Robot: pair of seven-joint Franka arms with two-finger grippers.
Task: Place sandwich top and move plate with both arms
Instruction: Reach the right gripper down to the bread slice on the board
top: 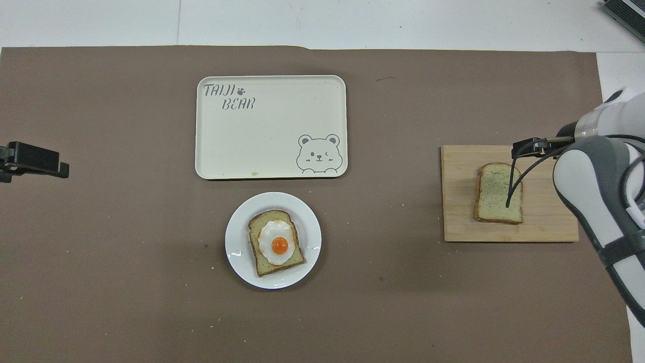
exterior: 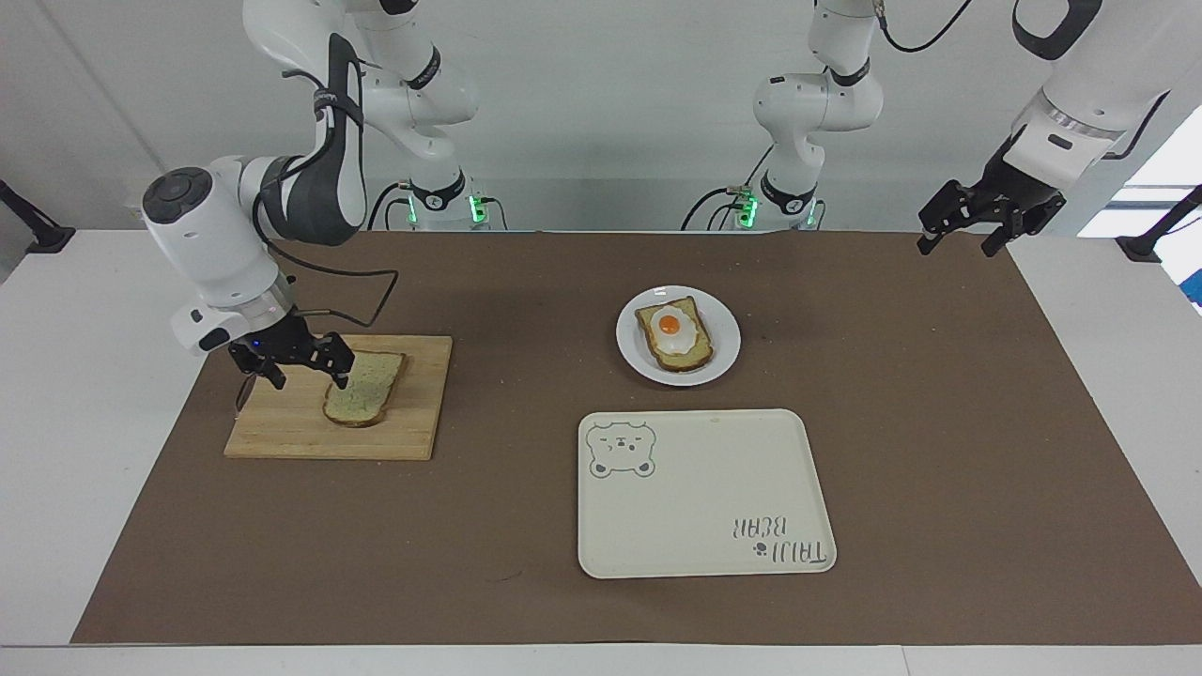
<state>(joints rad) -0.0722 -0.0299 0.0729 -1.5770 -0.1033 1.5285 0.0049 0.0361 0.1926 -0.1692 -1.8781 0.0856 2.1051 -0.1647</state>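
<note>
**Right claw positioned over the board for pickup of the sandwich top; left claw idle.**

The right claw (exterior: pixel 302 361), jaws spread, is low over the wooden cutting board (exterior: pixel 282 427) by the right arm's edge of the counter (exterior: pixel 526 601), beside the plain pale toast slice (exterior: pixel 364 392), ungripped. The left claw (exterior: pixel 967 223), jaws apart, waits over its corner. The glossy white round plate (exterior: pixel 721 352) carrying egg toast (exterior: pixel 674 335) sits mid-counter, next to the cream bear-print tray (exterior: pixel 704 526), presumably its destination.
</note>
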